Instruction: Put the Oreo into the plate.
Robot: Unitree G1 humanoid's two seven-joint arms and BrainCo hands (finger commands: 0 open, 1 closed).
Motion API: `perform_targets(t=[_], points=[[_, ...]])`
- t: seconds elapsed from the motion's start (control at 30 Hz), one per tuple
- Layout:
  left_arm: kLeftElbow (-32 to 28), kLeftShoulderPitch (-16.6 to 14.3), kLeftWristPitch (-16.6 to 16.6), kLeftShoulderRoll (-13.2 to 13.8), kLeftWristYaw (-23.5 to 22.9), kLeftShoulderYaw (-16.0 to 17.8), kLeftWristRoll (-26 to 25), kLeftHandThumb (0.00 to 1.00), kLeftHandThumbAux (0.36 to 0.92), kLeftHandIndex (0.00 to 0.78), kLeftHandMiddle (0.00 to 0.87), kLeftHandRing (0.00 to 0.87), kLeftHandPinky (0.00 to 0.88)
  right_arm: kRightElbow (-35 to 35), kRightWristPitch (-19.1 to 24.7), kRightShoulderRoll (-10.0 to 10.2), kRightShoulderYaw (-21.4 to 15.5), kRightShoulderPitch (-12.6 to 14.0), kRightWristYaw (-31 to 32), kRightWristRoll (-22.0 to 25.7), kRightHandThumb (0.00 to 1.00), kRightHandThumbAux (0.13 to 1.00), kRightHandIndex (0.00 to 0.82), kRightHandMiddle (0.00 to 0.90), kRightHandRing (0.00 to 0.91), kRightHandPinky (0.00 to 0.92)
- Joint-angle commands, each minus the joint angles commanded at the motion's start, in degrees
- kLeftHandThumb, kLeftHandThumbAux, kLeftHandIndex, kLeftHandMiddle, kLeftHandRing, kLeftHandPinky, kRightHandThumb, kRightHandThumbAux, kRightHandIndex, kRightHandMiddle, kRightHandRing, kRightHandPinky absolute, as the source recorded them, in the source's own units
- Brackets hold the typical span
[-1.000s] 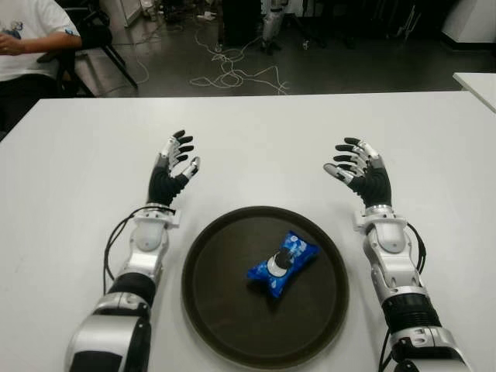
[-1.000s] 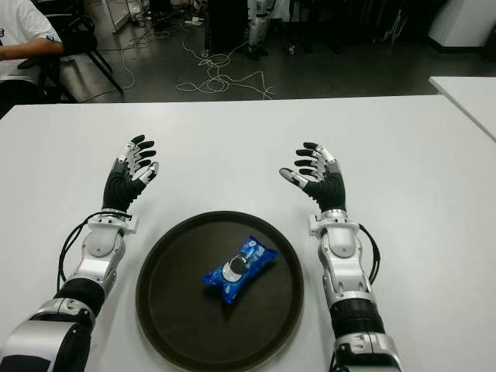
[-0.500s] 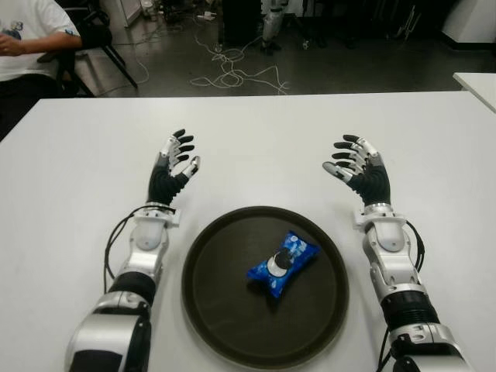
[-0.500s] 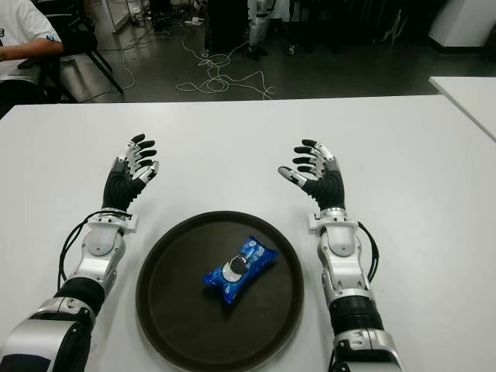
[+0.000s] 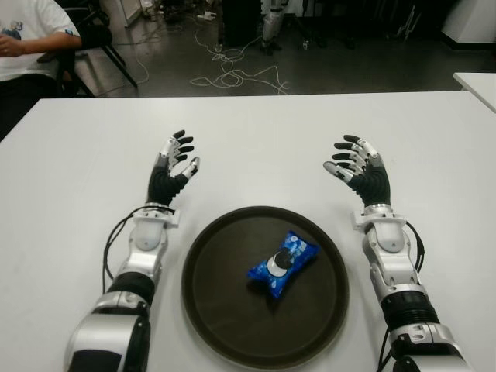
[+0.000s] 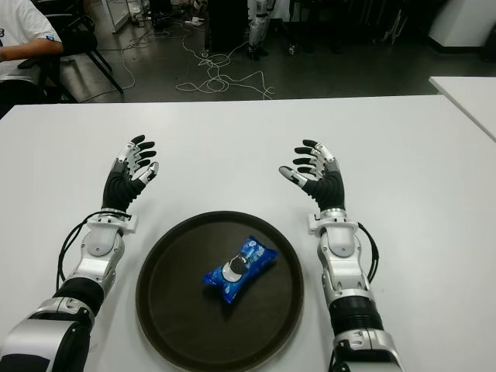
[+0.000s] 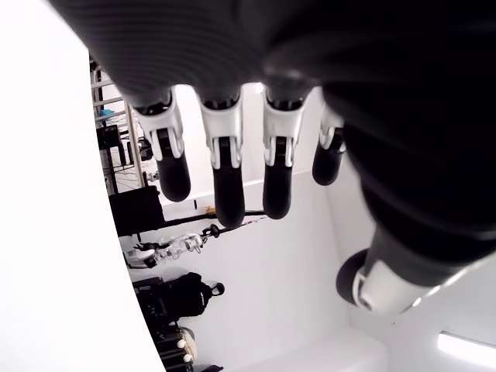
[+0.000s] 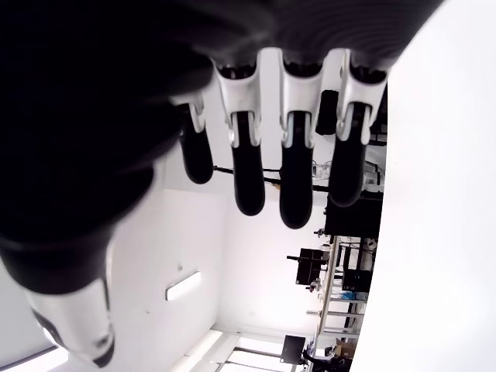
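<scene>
One Oreo (image 5: pixel 283 263) pack, one round dark plate (image 5: pixel 217 310) and two hands share the white tabletop (image 5: pixel 256 147); a second tabletop (image 5: pixel 477 81) shows at the far right edge, and one person (image 5: pixel 31 35) sits at the far left. The Oreo lies inside the plate, near its middle, set on a slant. Little differs from a second ago: the pack and plate have not moved, and both hands stay raised in almost the same places, the right one shifted only slightly. The left hand (image 5: pixel 173 165) is up beyond the plate's left edge, fingers spread and holding nothing. The right hand (image 5: pixel 358 167) is up beyond the plate's right edge, likewise spread and empty. The Oreo lies between the two forearms, nearer the robot than either hand and well apart from both.
</scene>
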Motion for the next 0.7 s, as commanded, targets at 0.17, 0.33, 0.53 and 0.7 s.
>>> perform_targets(t=[0.17,0.33,0.53,0.7], points=[[0.3,-0.1,0.3,-0.1,-0.5,0.2,-0.4,0.182,0.672,0.113,0.218,0.213,0.196,0.1,-0.1,0.0,-0.1,0.0,0.1,0.1,0.047,0.734,0.250,0.338,0.356,0.371],[1.0,-0.3,-0.2,0.0,-1.6,0.5,-1.0,0.178,0.640,0.123,0.241,0.254,0.260,0.3,0.1,0.0,-0.2,0.0,0.3,0.5,0.041,0.706,0.250,0.358,0.385,0.391],[1.4,-0.5,-0.8,0.0,-2.8,0.8,-1.5,0.161,0.611,0.129,0.261,0.295,0.322,0.3,0.5,0.1,-0.3,-0.1,0.5,0.6,0.050,0.691,0.253,0.379,0.416,0.424],[1.7,-0.7,-0.9,0.1,-3.9,0.9,-2.1,0.169,0.615,0.149,0.300,0.355,0.413,0.3,0.8,0.1,-0.3,-0.2,0.5,0.5,0.053,0.715,0.264,0.408,0.458,0.449]])
